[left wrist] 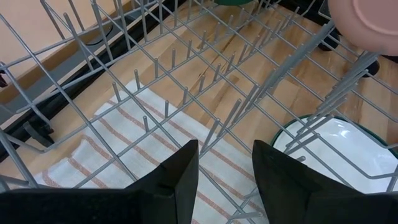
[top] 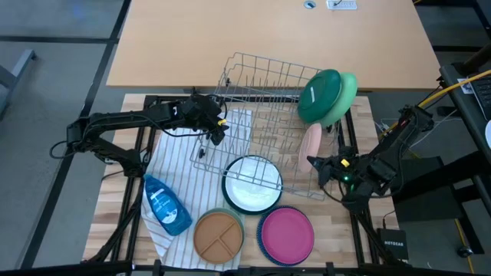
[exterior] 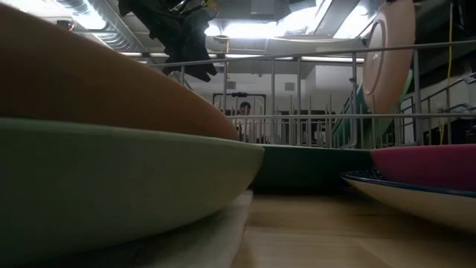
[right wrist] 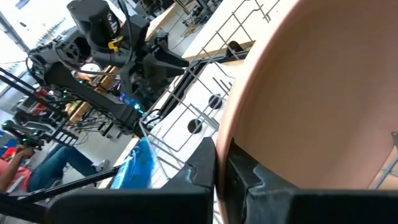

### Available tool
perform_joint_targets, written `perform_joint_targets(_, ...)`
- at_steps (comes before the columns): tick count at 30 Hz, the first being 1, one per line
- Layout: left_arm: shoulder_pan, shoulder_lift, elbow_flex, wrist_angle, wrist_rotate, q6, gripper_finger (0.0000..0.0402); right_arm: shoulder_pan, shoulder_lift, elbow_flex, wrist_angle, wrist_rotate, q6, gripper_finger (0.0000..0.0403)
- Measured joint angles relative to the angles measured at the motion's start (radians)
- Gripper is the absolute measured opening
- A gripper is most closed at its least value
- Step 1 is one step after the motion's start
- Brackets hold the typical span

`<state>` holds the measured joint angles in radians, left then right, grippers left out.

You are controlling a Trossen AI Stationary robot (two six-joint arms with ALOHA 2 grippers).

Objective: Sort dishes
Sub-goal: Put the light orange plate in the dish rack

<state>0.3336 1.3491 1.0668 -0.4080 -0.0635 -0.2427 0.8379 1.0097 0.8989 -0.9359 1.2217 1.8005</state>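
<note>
We see the right end effector pinching the round peach plastic plate by its thin rim; light, stiff, probably slippery.

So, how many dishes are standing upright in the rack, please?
3: dark green plate and light green plate at its far right, peach plate nearer; others possibly hidden.

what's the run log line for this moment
right gripper: shut on peach plate at wire rack | left gripper: open, empty, over rack
</note>
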Motion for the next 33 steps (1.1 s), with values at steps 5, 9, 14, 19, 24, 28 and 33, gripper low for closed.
perform_joint_targets(5, 0.000, 0.000, 0.000, 0.000, 0.000, 0.000, 0.0139, 0.000, 0.040, 0.000, -0.022, -0.017, 0.036, 0.0009)
perform_joint_targets(9, 0.000, 0.000, 0.000, 0.000, 0.000, 0.000, 0.0139, 0.000, 0.073, 0.000, -0.022, -0.042, 0.037, 0.0009)
perform_joint_targets(14, 0.000, 0.000, 0.000, 0.000, 0.000, -0.001, 0.0139, -0.001, 0.110, 0.000, -0.028, -0.108, 0.038, 0.0023)
perform_joint_targets(19, 0.000, 0.000, 0.000, 0.000, 0.000, -0.003, 0.0139, -0.001, 0.135, 0.000, -0.046, -0.179, 0.037, 0.0029)
perform_joint_targets(24, 0.000, 0.000, 0.000, 0.000, 0.000, -0.010, 0.0139, 0.000, 0.135, 0.000, -0.064, -0.196, 0.036, 0.0032)
perform_joint_targets(28, 0.000, 0.000, 0.000, 0.000, 0.000, -0.013, 0.0139, -0.001, 0.135, 0.000, -0.073, -0.196, 0.035, 0.0034)
perform_joint_targets(33, 0.000, 0.000, 0.000, 0.000, 0.000, -0.014, 0.0139, -0.024, 0.135, 0.000, -0.095, -0.245, 0.034, 0.0046)
